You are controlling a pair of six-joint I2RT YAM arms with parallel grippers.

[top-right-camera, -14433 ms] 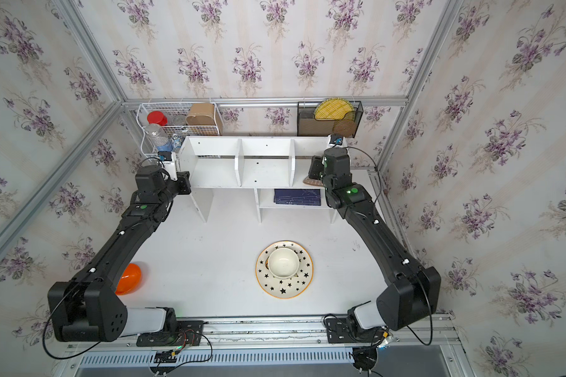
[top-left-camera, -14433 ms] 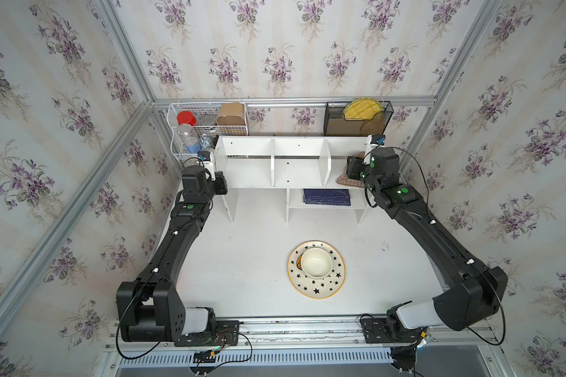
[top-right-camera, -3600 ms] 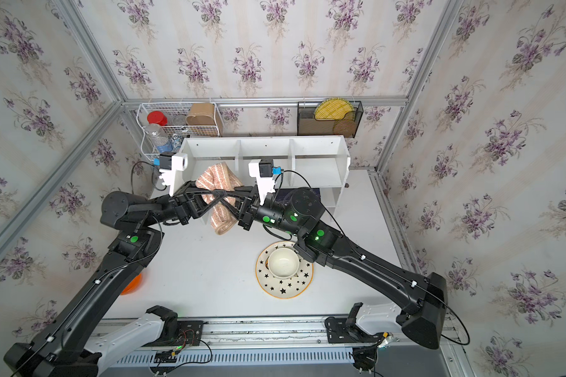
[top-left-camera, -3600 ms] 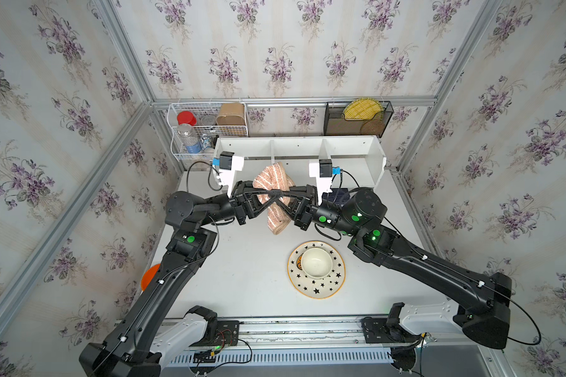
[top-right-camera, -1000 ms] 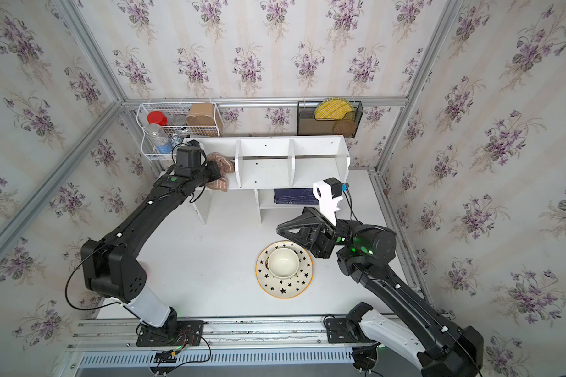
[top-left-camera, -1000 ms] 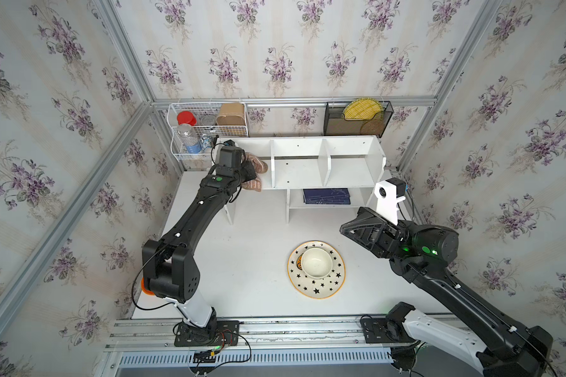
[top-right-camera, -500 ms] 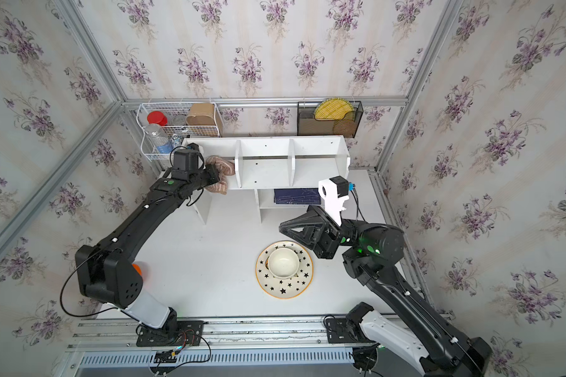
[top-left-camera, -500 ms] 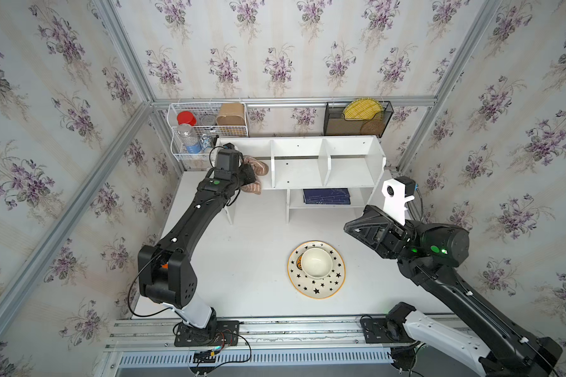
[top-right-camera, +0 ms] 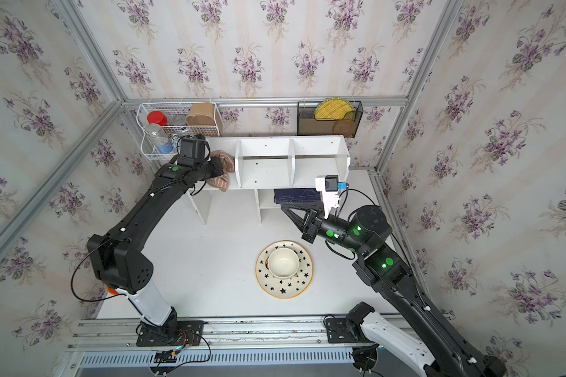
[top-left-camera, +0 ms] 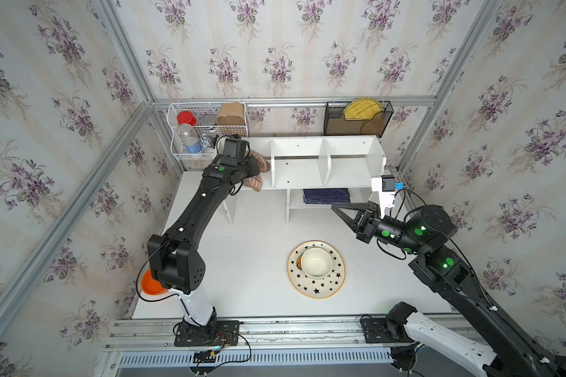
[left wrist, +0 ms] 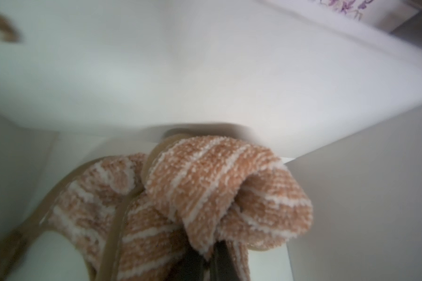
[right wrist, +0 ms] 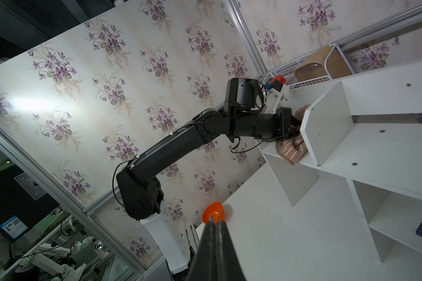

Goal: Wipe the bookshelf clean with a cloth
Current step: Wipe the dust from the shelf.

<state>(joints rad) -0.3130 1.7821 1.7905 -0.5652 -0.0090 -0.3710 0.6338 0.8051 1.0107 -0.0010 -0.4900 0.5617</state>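
Left wrist view: left gripper [left wrist: 207, 261] clenched on the cloth [left wrist: 219, 194], dark fingers [left wrist: 221, 262] only just visible under the bunched pink-tan striped folds. The cloth sits up against a white panel of the bookshelf [left wrist: 205, 60]; the contact spot is blurred, cannot tell if it presses. In both top views the left arm reaches into the leftmost upper compartment of the bookshelf. The cloth is bundled there just beside the left divider, one fold lying at the front edge of the shelf board and slightly over it. Right wrist view shows the same: cloth on the board, between the arm's end and the divider. Right gripper [top-left-camera: 335, 206] has jaws pressed together and holds nothing. It hangs above the table [top-left-camera: 249, 254] in front of the bookshelf's right lower shelf, tip pointing toward the left arm's side, well apart from the cloth. Dark blue flat item [top-left-camera: 326, 196] lies on that lower shelf, near the gripper tip; cannot tell any touch. Star plate [top-left-camera: 317, 289] with a white bowl [top-left-camera: 316, 261] on it sits on the table in front of the bookshelf, near the right arm. Orange bowl [top-left-camera: 149, 285] at the table's left edge, partly hidden behind the left arm's elbow. Wire basket [top-left-camera: 206, 106] and black mesh rack [top-left-camera: 334, 125] hang on the back wall behind the bookshelf.
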